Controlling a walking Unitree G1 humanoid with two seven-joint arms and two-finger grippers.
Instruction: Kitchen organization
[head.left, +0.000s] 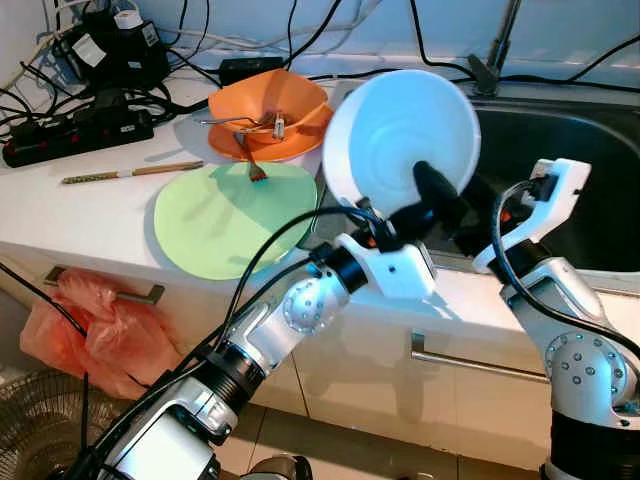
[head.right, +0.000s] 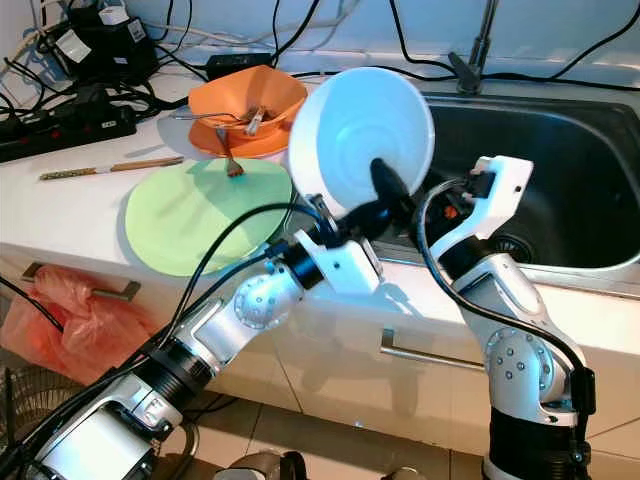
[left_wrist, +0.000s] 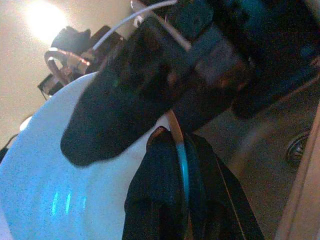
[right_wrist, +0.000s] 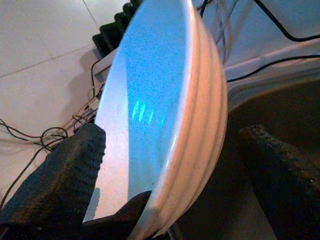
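No readable writing is seen on any object. A white bowl (head.left: 400, 135) is held tipped on edge above the counter's front edge, beside the sink (head.left: 580, 180), its hollow turned toward the robot and its rim plane nearly upright. Its lower rim is pinched between the closed fingers of the left gripper (head.left: 432, 195). The right gripper (right_wrist: 165, 165) is spread wide, one finger at either side of the bowl. A green plate (head.left: 235, 220) lies at the front edge, an orange plate (head.left: 270, 115) with a fork (head.left: 240, 122) behind it.
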